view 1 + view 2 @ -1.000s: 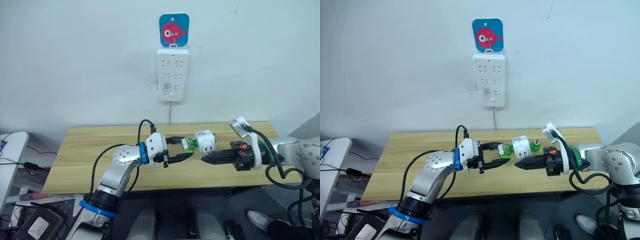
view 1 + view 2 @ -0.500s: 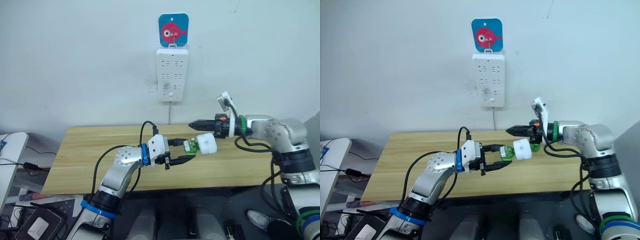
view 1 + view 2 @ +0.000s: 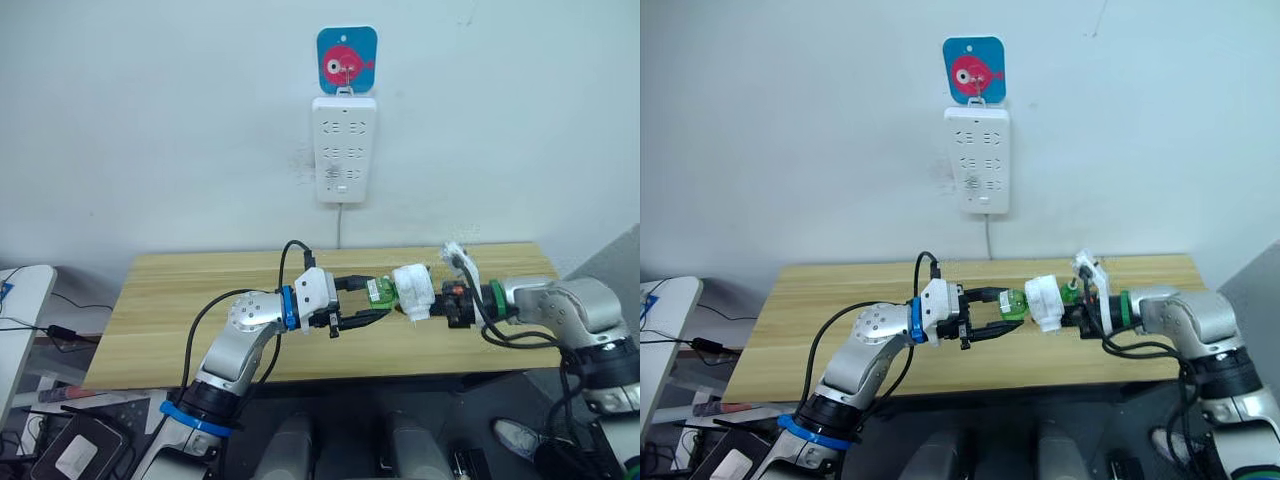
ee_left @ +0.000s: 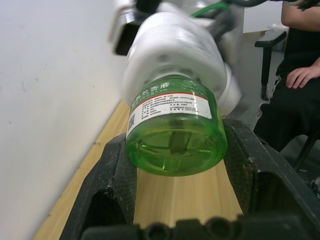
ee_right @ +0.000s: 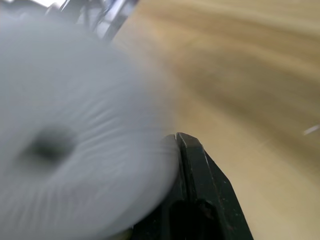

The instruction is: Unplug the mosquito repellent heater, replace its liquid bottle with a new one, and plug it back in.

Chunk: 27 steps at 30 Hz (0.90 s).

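**R arm back on the heater**

I'm holding the green bottle point(image 4: 175, 135) w/ left gripper point(image 3: 362, 300) fingers closed round it, above table point(image 3: 180, 300) centre. Right gripper point(image 3: 440, 303), raised a moment ago, is now reaching the mosquito repellent heater point(image 3: 413, 290); its grip I can't tell. Unscrewing prob. next.

White heater point(image 3: 414, 291) — green bottle point(image 4: 175, 130) attached — lies sideways above the table.

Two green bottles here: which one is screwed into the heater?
The bottle clamped in the left gripper, its neck inside the heater. The other bottle stands alone on the table, behind the right gripper.
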{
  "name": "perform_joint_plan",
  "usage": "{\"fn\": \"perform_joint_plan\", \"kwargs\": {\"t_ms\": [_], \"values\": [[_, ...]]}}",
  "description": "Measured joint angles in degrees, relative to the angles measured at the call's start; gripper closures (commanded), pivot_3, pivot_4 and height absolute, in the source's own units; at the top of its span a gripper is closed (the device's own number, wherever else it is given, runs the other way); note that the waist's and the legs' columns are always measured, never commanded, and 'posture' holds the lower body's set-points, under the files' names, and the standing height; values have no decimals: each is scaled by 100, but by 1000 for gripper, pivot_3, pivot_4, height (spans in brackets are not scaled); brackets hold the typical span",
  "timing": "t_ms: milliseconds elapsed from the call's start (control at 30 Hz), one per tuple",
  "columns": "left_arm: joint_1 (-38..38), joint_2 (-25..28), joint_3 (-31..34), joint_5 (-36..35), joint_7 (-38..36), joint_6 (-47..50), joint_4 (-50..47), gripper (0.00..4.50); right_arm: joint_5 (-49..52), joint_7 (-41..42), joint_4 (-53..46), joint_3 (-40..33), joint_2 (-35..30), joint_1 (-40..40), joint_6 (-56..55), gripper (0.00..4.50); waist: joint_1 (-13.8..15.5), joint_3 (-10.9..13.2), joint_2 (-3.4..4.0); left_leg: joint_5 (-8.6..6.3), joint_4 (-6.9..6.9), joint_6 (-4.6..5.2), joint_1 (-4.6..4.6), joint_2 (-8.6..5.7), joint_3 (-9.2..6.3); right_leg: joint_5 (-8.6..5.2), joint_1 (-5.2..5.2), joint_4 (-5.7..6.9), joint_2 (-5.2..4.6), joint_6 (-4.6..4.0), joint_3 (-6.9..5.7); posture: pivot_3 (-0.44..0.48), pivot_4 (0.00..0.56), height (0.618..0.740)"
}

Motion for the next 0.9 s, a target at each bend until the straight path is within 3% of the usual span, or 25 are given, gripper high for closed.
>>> {"fn": "perform_joint_plan", "kwargs": {"t_ms": [300, 467, 700, 900], "values": [[6, 80, 23, 18, -18, 18, 18, 2257, 1175, 73, -739, -635, -161, 33, 914, 4473, 9, 0, -1, -1, 0, 1, -1, -1, 1, 0, 2, -5, 0, 0, 0, -22, 142, 740], [-8, 64, -1, 23, -46, 18, 49, 2257, 1546, -262, -867, -793, 90, -116, 1122, 4473, 5, 0, -1, -1, 1, 1, -1, 1, -1, 0, 2, -2, 0, 0, -1, -27, 143, 740], [-27, 104, 6, 41, -28, 140, 101, 2257, 1469, -1096, -222, -1122, 745, -710, 1006, 4473, -5, 0, -1, -1, -1, 1, -1, -1, 1, 1, 0, 0, 0, 0, 1, -28, 143, 740], [-13, 107, 0, 47, -23, 232, 124, 2257, 776, -1505, 319, -996, 1002, -1106, 321, 4473, -9, 0, -1, -1, 0, 1, 0, -1, 2, 1, 0, 1, 0, -1, 1, -19, 143, 740]]}}
